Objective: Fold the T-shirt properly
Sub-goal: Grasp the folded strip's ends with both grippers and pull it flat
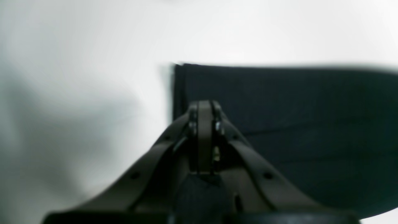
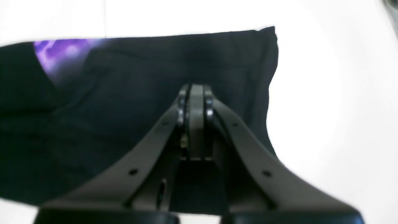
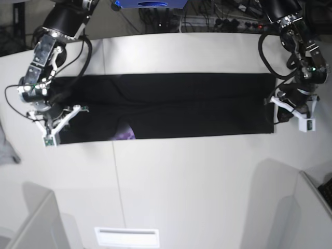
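The black T-shirt lies folded into a long flat band across the white table. A bit of its purple print peeks out at the near edge, left of centre, and shows in the right wrist view. My left gripper is at the band's right end. In the left wrist view it is shut, with black cloth below the fingers. My right gripper is at the band's left end. It is shut and empty above the cloth in the same way.
Grey panels stand at the near left and near right corners. A white label sits at the table's front edge. Cables and a blue object lie beyond the far edge.
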